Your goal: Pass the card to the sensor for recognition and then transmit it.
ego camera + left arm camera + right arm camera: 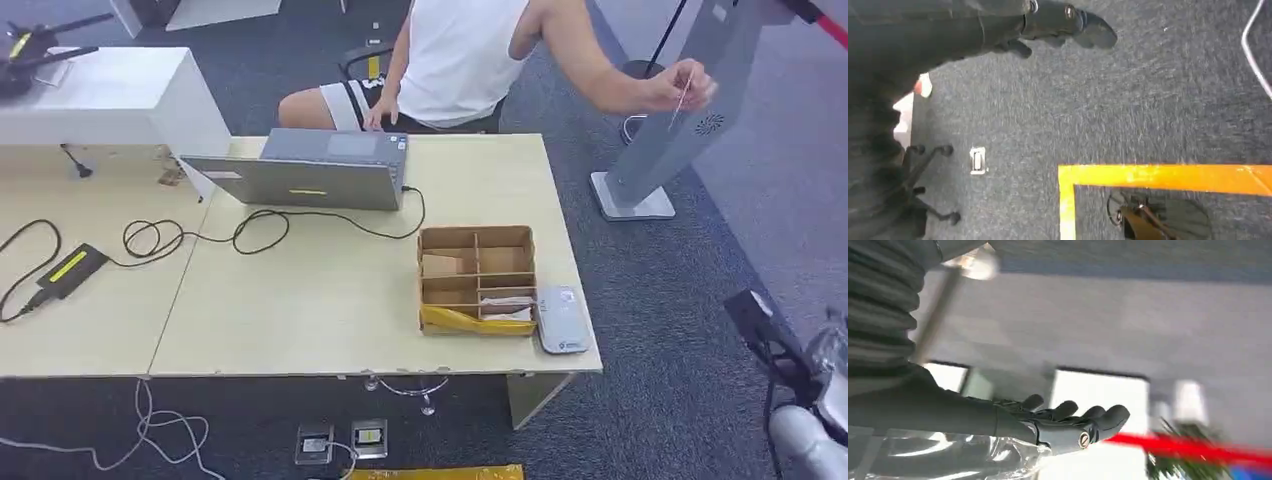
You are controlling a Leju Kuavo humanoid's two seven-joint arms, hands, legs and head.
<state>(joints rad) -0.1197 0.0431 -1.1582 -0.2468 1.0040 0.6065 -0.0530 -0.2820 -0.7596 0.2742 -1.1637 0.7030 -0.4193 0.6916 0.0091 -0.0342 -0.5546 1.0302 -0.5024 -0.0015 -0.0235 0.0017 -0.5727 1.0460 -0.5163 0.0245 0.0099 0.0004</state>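
The card point(684, 92) is pinched in a person's hand point(676, 86) at two o'clock, just before the grey sensor stand point(690, 100), well apart from the table point(330, 290). At the table's right edge a divided box point(477, 280) sits touching a small grey reader point(561, 319). Open carpet point(690, 330) lies right of that edge. The right hand point(1068, 422), at four o'clock, holds nothing, fingers loosely extended. The left hand point(1058, 25) hangs over the floor, fingers apart, holding nothing.
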